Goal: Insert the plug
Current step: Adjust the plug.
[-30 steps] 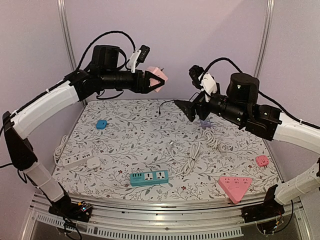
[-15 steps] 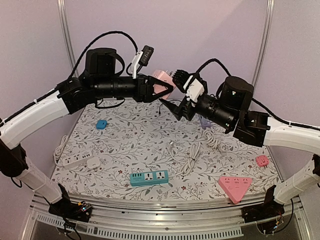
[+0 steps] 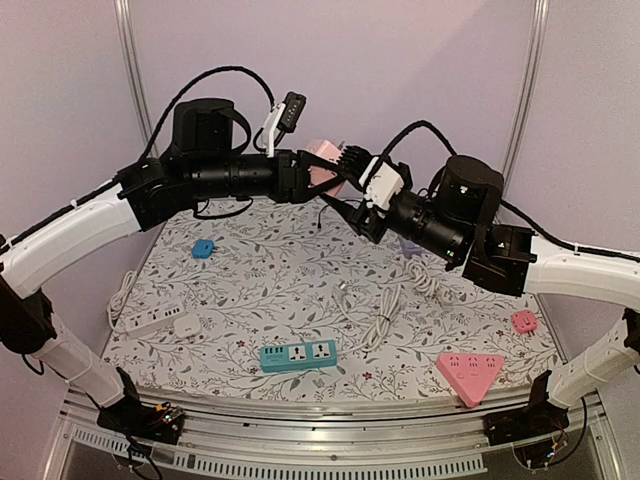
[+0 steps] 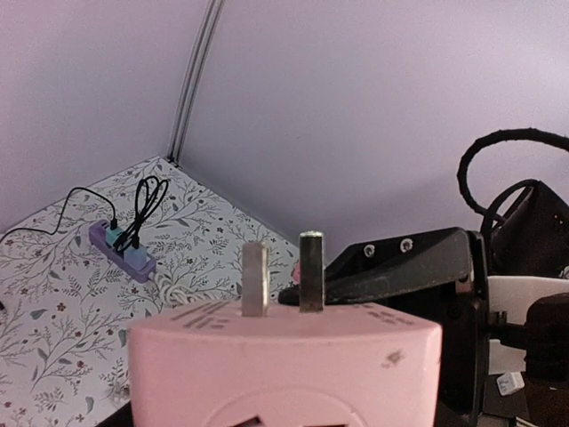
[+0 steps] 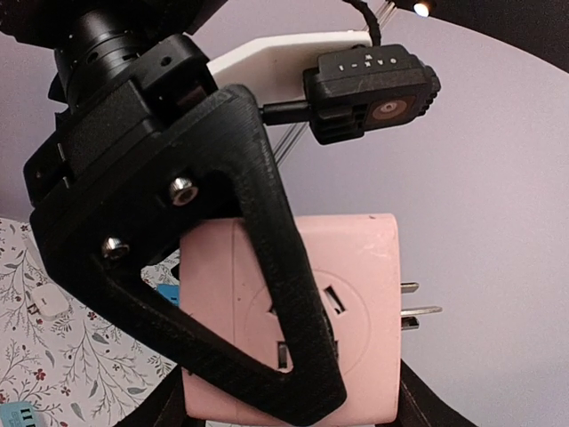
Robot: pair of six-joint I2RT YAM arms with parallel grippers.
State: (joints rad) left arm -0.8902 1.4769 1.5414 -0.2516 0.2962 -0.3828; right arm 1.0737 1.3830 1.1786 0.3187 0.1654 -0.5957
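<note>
Pink adapter plug (image 3: pixel 322 158) is clamped between the half-spread jaws of the left gripper (image 3: pixel 326 176). It is raised well above the floral table (image 3: pixel 250 290), near the back wall. Its prongs (image 4: pixel 310 271) project free from one edge. The right gripper (image 3: pixel 336 198) flanks the plug body; whether its jaws press on it cannot be determined. The teal power strip (image 3: pixel 298 355) lies near the front edge, well apart.

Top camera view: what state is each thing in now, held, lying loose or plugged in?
pink adapter: held in the air, prongs bare.
left fingers: closed on the adapter.
right fingers: at the adapter; grip unclear.
teal power strip: lying flat, sockets empty.
purple strip: black cables plugged in.
pink triangular strip: lying flat, sockets empty.
</note>
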